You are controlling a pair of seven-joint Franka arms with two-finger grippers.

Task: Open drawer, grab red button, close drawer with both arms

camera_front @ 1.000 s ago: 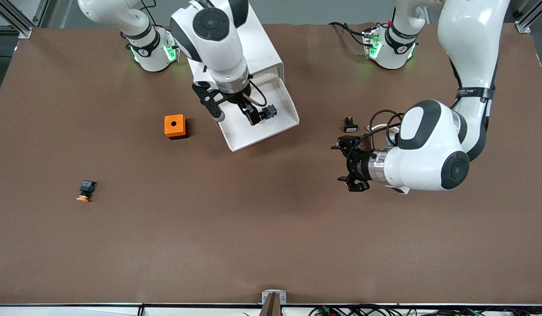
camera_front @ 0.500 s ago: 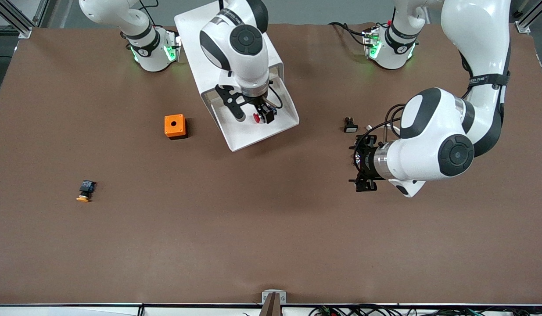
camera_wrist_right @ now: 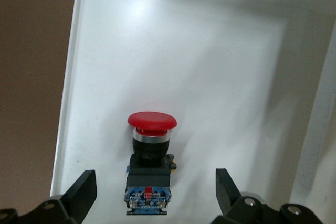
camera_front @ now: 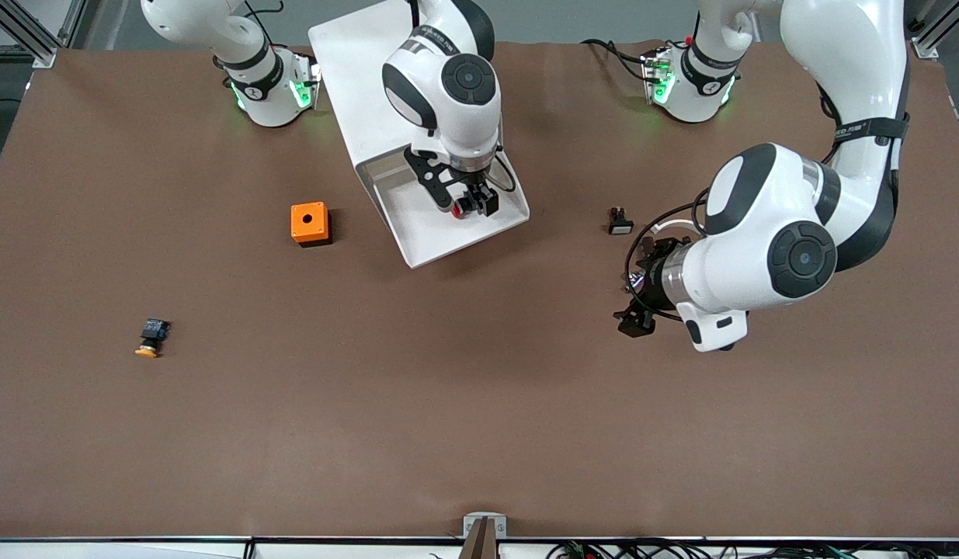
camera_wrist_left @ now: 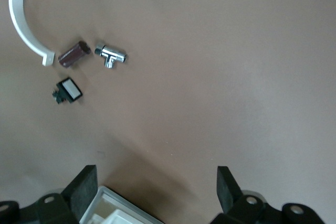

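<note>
Hovering over the pulled-out drawer (camera_front: 448, 217), the right gripper (camera_front: 470, 203) is seen with fingers spread wide and nothing yet grasped. Directly beneath it, between the two fingertips in the right wrist view, the red-capped button (camera_wrist_right: 150, 161) lies on the white drawer floor, cap pointing away from the wrist and blue rear part nearest it. Both fingers stand apart from the body, one to each side; alignment for a pinch across the black body is judged to be the purpose. The step in hand is judged to be the grab; opening is done, closing is not.

The left gripper (camera_front: 638, 307) is held over bare table toward the left arm's end, fingers likewise released and empty, and is judged to be waiting for the closing push. Under it, in the left wrist view, a small black-framed white part (camera_wrist_left: 67, 91), a chrome tee fitting (camera_wrist_left: 110, 56), a dark cylinder (camera_wrist_left: 73, 54) and a white curved piece (camera_wrist_left: 21, 22) are noted.

Well away from the right gripper, an orange box (camera_front: 309, 223) and an orange-capped button (camera_front: 151, 338) are left untouched.
</note>
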